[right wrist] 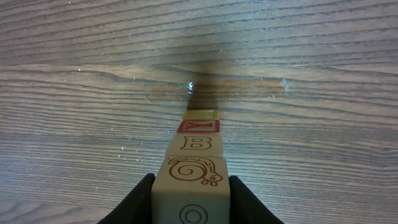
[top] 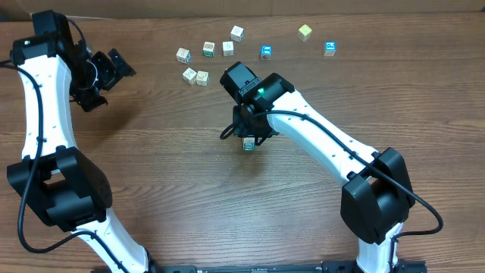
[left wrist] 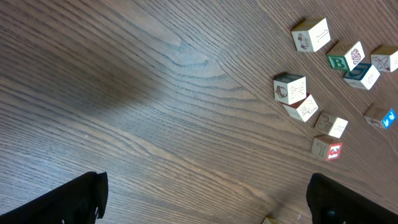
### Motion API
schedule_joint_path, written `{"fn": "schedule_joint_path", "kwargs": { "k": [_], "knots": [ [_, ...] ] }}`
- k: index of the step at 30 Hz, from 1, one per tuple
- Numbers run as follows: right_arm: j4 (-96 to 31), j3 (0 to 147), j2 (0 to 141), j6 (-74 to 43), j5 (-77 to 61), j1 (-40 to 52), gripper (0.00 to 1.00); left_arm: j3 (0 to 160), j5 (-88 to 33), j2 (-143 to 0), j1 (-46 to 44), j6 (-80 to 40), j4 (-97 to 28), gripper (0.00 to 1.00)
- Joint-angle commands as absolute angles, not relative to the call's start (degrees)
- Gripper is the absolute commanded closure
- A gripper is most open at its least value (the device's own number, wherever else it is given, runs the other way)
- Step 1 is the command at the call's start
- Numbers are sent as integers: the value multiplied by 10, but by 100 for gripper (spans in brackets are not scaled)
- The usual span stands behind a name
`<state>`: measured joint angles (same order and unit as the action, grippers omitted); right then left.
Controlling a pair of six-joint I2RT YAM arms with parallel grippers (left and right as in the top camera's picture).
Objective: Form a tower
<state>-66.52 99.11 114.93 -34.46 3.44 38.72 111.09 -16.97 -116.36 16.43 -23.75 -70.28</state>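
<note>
The tower (right wrist: 198,143) is a one-cube-wide stack on the wood table, seen from above in the right wrist view with a brown B, a red Y and a yellowish cube lower down. My right gripper (right wrist: 191,184) is opening around the top cube (right wrist: 193,169), which bears a brown snail print and sits in line with the stack. Overhead, the right gripper (top: 251,130) covers most of the tower (top: 248,144), near the table's middle. My left gripper (top: 102,76) hangs open and empty at the far left, away from the tower; its fingers (left wrist: 81,199) frame bare wood.
Several loose cubes lie along the back of the table: a pale pair (top: 195,76), a row (top: 209,49), a blue-printed one (top: 266,51), a yellow one (top: 305,31) and another blue one (top: 330,48). The left wrist view shows the same cluster (left wrist: 289,87) at its right.
</note>
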Motion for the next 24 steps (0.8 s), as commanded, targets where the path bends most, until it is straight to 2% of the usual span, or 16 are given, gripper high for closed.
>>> {"fn": "schedule_joint_path", "kwargs": {
  "k": [1,8,16,24],
  "knots": [
    [-662,1010,1149,-342,44,390,64,1119,-174,-1161,161,-227,-702,0],
    [-662,1010,1149,-342,44,390,57,1119,-174,-1161,161,-227,-702,0],
    [-662,1010,1149,-340,44,390,56,1119,-174,-1161,161,-227,-702,0],
    [-658,1010,1149,-312,40,390,49,1119,-174,-1161,161,-227,-702,0]
  ]
}}
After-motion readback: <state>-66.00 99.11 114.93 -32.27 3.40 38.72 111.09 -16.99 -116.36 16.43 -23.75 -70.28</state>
